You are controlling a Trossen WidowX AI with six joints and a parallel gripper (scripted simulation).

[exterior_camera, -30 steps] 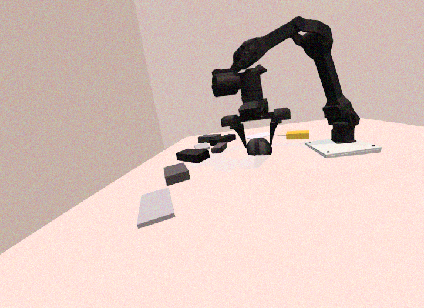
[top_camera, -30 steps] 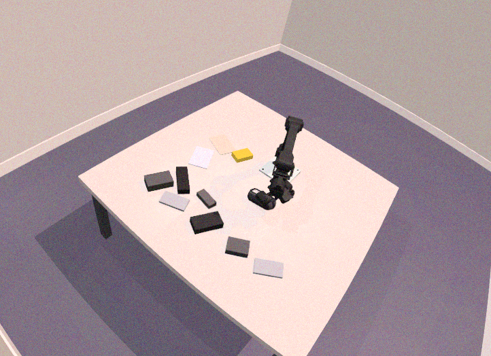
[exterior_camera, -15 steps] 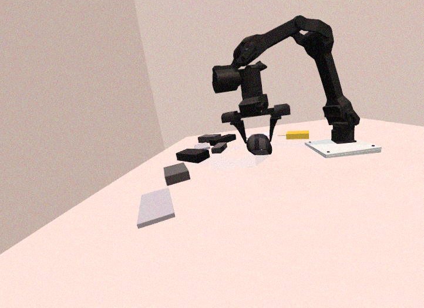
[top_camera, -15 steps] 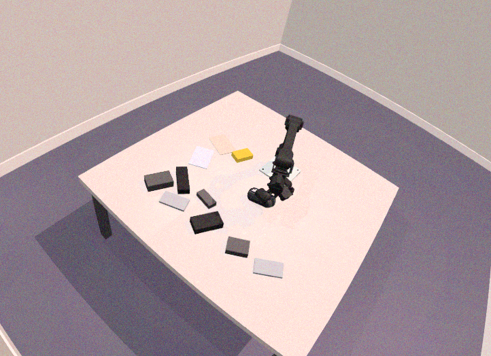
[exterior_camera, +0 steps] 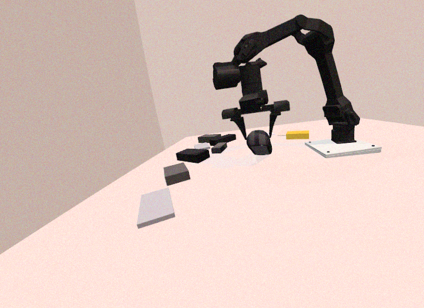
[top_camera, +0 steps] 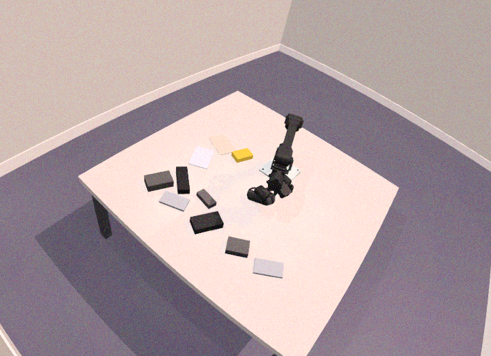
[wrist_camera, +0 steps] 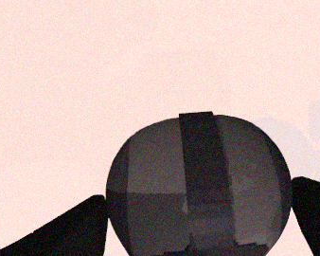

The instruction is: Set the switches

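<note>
The dark grey controller unit (top_camera: pixel 259 195) (exterior_camera: pixel 259 142) (wrist_camera: pixel 155 166) is a rounded, barrel-like body with a darker band across it. My gripper (exterior_camera: pixel 258 137) (wrist_camera: pixel 199 192) is shut on it, with one fingertip touching each side. The unit hangs above the bench (top_camera: pixel 309 241) (exterior_camera: pixel 273 229) and looks tilted in the exterior view. In the wrist view its lower part is cut off by the frame edge. I can make out no rocker switches and no label squares in any view.
A yellow block (top_camera: pixel 241 155) (exterior_camera: pixel 297 134) lies near the white base plate (top_camera: pixel 294 172) (exterior_camera: pixel 320 147). A black box (top_camera: pixel 206 222) (exterior_camera: pixel 192 155), a grey box (top_camera: pixel 237 246) (exterior_camera: pixel 176 173) and a light panel (top_camera: pixel 268 267) (exterior_camera: pixel 155 207) lie on the bench, with several other modules and two flat sheets.
</note>
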